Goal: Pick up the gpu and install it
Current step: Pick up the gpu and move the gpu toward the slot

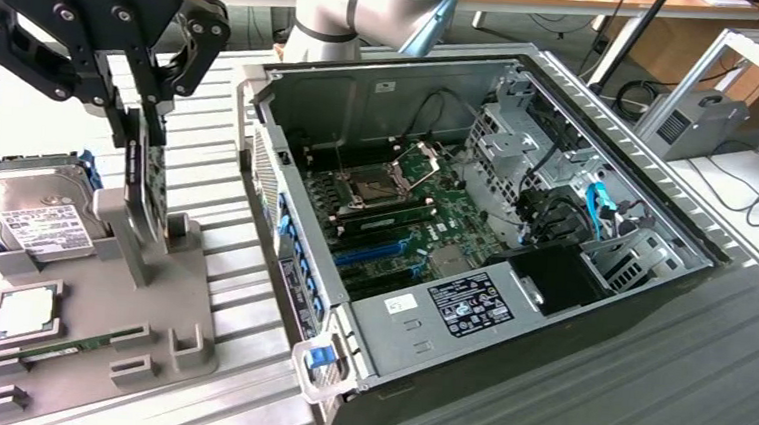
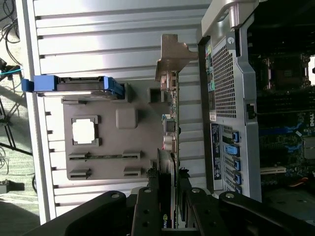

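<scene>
The gpu, a slim green circuit card with a silver metal bracket at one end, hangs clear above the grey moulded holder on the slatted metal desk. My black claw is clenched on its two faces near the upper edge. That hold is narrow, so I judge the card could swivel if it knocks against something. Tilted, it might snag the open computer case just beside.
</scene>
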